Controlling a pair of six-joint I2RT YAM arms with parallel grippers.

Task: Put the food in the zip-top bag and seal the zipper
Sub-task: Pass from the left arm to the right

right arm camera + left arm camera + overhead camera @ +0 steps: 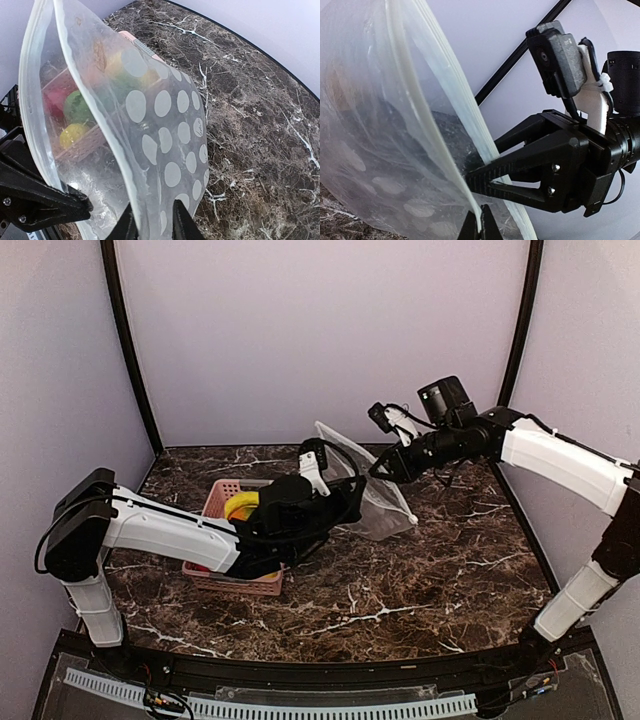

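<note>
Holding the zip-top bag up between my two grippers

My left gripper [475, 226] is fully closed, pinching the zipper [445, 100] strip at the bag's rim. My right gripper [150, 225] is still closing its fingers on the same rim just beside it, with the plastic between them. The zip-top bag [378, 502] hangs above the table [430, 580], mouth up, with its lower end resting by the pink basket [222, 490]. The food is in that basket, not the bag: a yellow banana [240, 506], and seen through the plastic a red piece [55, 97] and a green piece [77, 106].
</note>
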